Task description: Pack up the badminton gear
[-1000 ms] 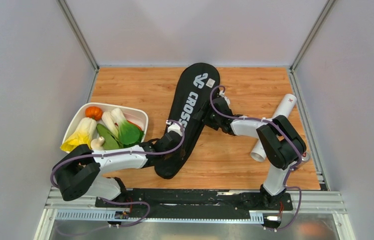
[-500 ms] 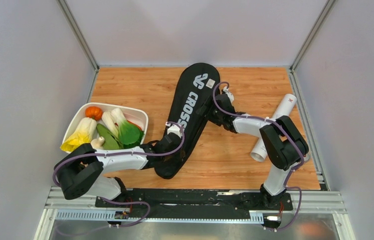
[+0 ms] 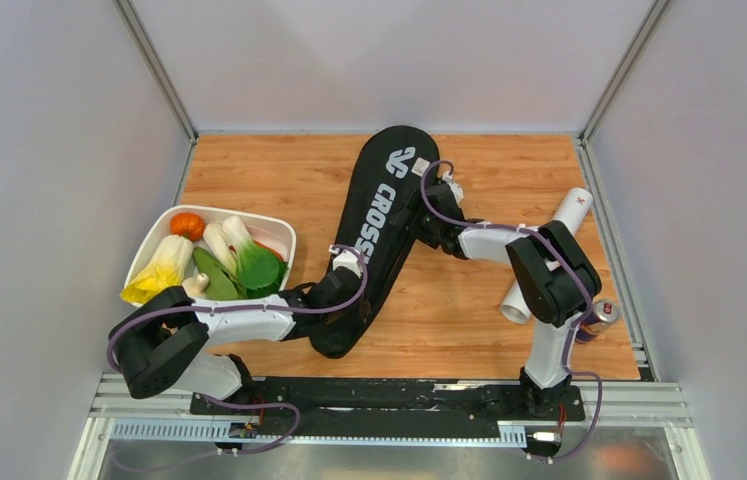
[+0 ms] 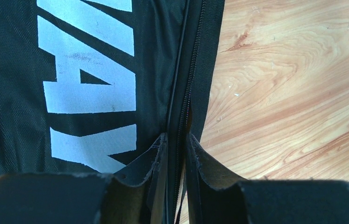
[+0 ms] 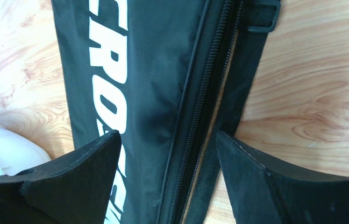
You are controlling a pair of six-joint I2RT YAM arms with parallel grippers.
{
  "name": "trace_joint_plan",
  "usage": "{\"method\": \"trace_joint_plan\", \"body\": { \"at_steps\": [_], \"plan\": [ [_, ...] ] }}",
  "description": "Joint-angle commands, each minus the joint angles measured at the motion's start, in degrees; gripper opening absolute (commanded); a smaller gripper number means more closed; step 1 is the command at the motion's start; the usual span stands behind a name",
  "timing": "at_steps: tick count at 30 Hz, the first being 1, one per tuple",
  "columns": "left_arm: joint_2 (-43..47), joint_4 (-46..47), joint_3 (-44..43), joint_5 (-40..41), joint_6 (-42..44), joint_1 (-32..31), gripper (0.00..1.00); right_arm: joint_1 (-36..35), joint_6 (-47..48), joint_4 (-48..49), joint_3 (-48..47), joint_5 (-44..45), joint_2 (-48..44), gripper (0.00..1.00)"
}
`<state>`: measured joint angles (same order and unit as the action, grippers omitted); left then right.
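progress: seems late | racket bag (image 3: 379, 230) diagonal on surface (image 3: 269, 170), no rackets visible outside | left pincer (image 4: 176, 144) narrow, pinching bag edge | right pincer (image 5: 167, 140) wide over zipper (image 5: 205, 102), empty | remaining: white tube (image 3: 574, 210) unpacked, apart at right

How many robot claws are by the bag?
2: left gripper pinches the racket bag at its zipper edge near the narrow end; right gripper is open over that edge farther up.

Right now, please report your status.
Left hand shut on racket bag edge. Right hand open, astride same edge. Nothing seen in the way.
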<state>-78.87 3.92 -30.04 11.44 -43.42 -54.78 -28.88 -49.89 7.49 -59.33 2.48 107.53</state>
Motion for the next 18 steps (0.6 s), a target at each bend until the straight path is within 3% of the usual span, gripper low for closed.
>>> {"method": "trace_joint_plan", "body": {
  "at_steps": [1, 7, 11, 15, 18],
  "plan": [
    [-1.30, -0.87, 1.97, -0.64, -0.79, -0.28, 0.28, 0.23, -0.78, 0.69, -2.66, -0.36, 2.18, 0.82],
    [-2.09, 0.94, 2.35, -1.78, -1.56, -0.25, 0.28, -0.28, -0.90, 0.69, -3.44, -1.99, 5.20, 0.74],
    [-2.86, 2.25, 2.41, -3.13, -2.32, -0.35, 0.28, -0.23, -0.23, 0.77, -4.56, -3.27, 7.53, 0.60],
    [-2.39, 2.49, 2.40, -3.92, -3.10, -0.39, 0.28, -0.13, -1.21, 1.04, -5.30, -3.72, 9.08, 0.35],
    [-0.77, 0.83, 1.51, -3.11, -2.79, -0.41, 0.29, -0.13, 0.40, 1.37, -5.64, -2.84, 7.95, 0.07]
  ]
}}
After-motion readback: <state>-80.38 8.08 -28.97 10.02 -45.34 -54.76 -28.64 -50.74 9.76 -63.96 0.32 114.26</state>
